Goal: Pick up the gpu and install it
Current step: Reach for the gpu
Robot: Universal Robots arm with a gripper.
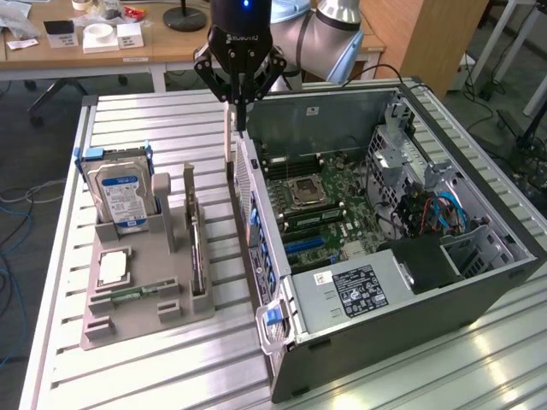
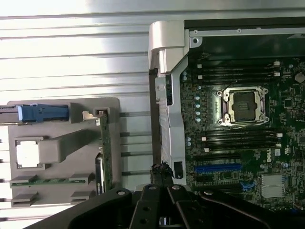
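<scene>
One gpu [image 1: 196,248] stands edge-up in the grey tray [image 1: 149,309], likely for easy pinching; the gripper [image 1: 242,120] hangs above the case [image 1: 376,346], jaws clenched on nothing.

My gripper [image 1: 240,115], fingers pressed together, hangs over the case wall [image 1: 249,192], which blocks going straight down. A narrow lane of bare table [image 1: 219,243] between the case and the gray holder [image 1: 137,295] is passable. The gpu [image 1: 195,243] on edge in the holder is clear from above, with the hard drive [image 1: 124,192] standing well apart. The motherboard [image 1: 312,201] is open from above; the drive cage [image 1: 402,162] crowds the exterior view's right
</scene>
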